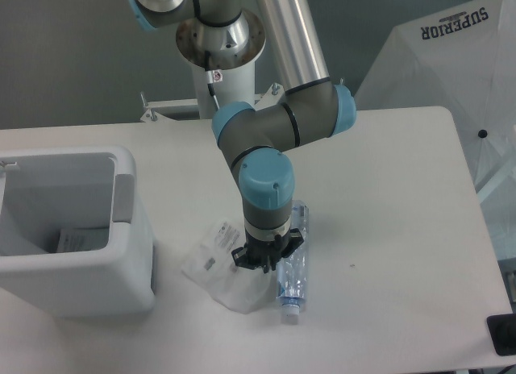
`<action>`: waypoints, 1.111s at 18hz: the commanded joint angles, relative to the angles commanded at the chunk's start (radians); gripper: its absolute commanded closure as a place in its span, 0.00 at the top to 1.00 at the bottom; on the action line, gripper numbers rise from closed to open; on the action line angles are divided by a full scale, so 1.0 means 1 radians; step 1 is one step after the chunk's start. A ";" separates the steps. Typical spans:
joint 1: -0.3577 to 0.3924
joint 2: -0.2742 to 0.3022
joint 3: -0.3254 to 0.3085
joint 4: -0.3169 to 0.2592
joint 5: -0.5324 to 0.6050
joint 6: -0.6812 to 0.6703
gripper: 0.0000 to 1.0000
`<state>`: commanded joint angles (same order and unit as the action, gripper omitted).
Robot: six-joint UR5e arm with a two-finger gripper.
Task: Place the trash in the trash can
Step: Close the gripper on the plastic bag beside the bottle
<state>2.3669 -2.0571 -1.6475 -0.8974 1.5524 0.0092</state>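
**Gripper low over the plastic bag, near the front edge**

The gripper (262, 265) is pointing straight down on the plastic bag (219, 269), which lies flat on the tabletop (387, 189) near the middle of the front edge. The bottle (293, 273) lies just beside the bag, on the side of the right edge, with its cap toward the front edge. The jaws are closing on the bag.

In my judgement the step in hand is the pick of the bag. The next move calls for a firm hold on the thin plastic, then a lift high enough to pass over the wall of the trash can (76, 273), which stands at the left edge (some paper already lies inside). The bottle is so near that the bag could drag it along. A white umbrella (451, 76) stands beyond the right edge and a dark object (501, 334) shows at the front right corner, both well apart from the path.
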 joint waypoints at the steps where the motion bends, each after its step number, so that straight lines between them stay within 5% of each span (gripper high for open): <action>1: 0.000 0.002 -0.005 0.000 0.000 -0.003 0.00; 11: 0.000 0.080 0.020 0.031 -0.049 0.009 0.00; 20: 0.021 0.181 0.188 0.041 -0.182 0.100 0.00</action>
<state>2.3883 -1.8762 -1.4590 -0.8560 1.3702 0.1088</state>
